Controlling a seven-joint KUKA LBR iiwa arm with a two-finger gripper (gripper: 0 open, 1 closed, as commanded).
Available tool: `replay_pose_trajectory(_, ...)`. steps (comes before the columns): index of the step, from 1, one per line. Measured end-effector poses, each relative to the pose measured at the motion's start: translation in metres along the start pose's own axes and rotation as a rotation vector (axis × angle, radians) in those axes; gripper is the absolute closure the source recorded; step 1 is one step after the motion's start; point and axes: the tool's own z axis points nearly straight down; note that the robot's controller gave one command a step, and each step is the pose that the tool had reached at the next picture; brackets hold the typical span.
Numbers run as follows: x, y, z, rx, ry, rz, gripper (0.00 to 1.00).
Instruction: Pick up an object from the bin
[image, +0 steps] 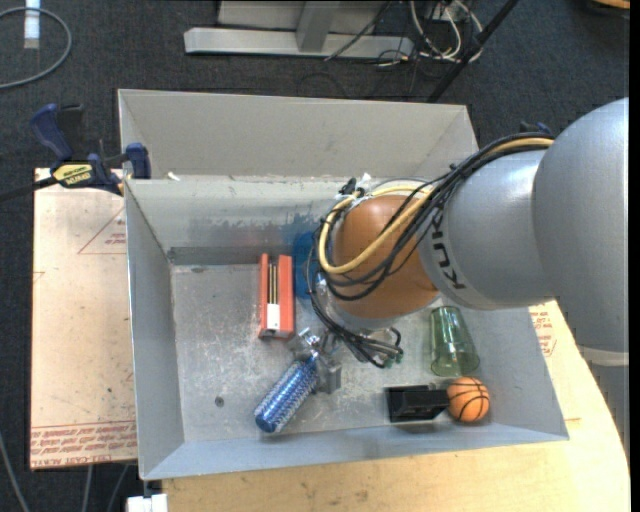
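Note:
My gripper (320, 362) reaches down near the middle of the bin floor, below the orange wrist cover. Its tip is at the upper end of a blue bristly brush (283, 398), which lies slanted toward the bin's front left. Whether the tip touches the brush I cannot tell. A pair of black glasses (376, 346) lies just right of the gripper. An orange-red, stapler-like oblong (276, 294) lies just up and left of it.
A clear green bottle (449, 340) lies at the right, with an orange ball (468, 398) and a small black box (414, 403) in front of it. Something blue (303, 252) sits partly behind the wrist cover. The arm covers the bin's right rear.

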Motion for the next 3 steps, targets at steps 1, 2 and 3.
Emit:
replay_pose_trajectory(1,0.0,0.0,0.0,0.0,0.0,0.001,1.0)
replay_pose_trajectory(2,0.011,-0.003,-0.116,-0.001,-0.001,0.035,1.0)
replay_pose_trajectory(3,0.011,-0.003,-0.116,-0.001,-0.001,0.035,1.0)
